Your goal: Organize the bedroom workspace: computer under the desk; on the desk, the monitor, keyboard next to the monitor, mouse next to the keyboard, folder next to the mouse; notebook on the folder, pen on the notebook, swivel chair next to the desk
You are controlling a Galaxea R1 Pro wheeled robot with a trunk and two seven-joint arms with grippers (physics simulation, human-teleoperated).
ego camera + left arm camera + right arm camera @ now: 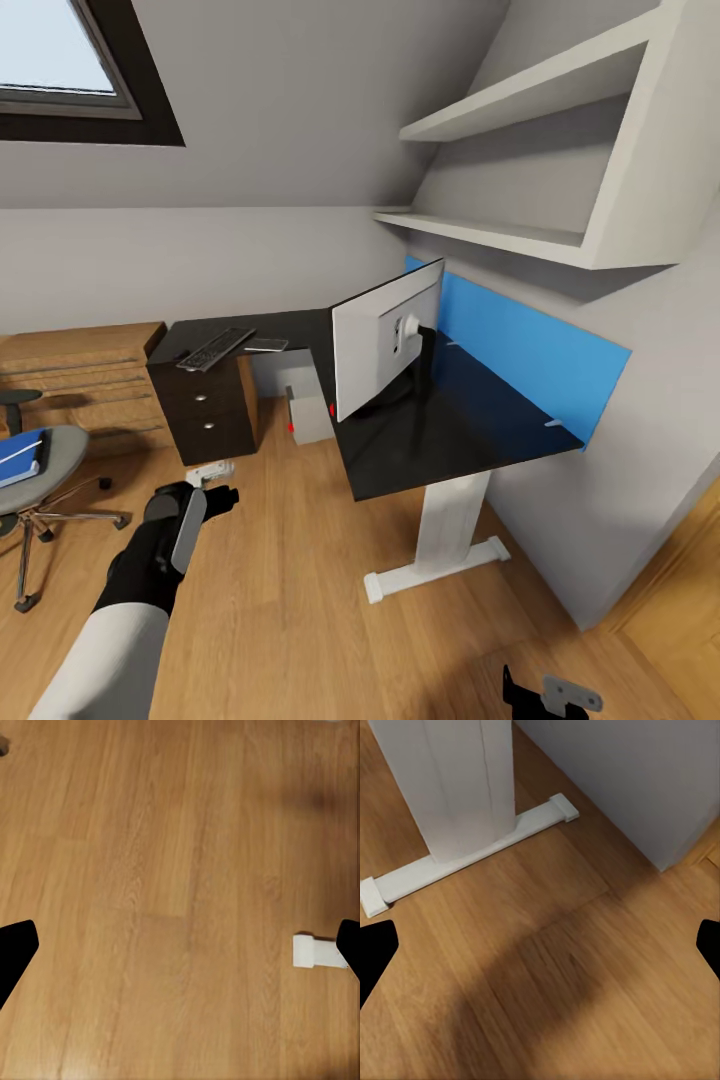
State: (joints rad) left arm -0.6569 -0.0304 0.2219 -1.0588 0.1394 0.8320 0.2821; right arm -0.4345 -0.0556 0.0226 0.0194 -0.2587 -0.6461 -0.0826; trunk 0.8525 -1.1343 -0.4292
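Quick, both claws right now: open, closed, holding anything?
Left claw: open, empty, over bare floor.
Right claw: open, empty, facing the desk's white leg.

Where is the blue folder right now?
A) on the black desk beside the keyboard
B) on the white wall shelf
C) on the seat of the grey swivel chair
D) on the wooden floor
C: in the head view the blue folder lies on the grey seat of the swivel chair, apart from the desk.
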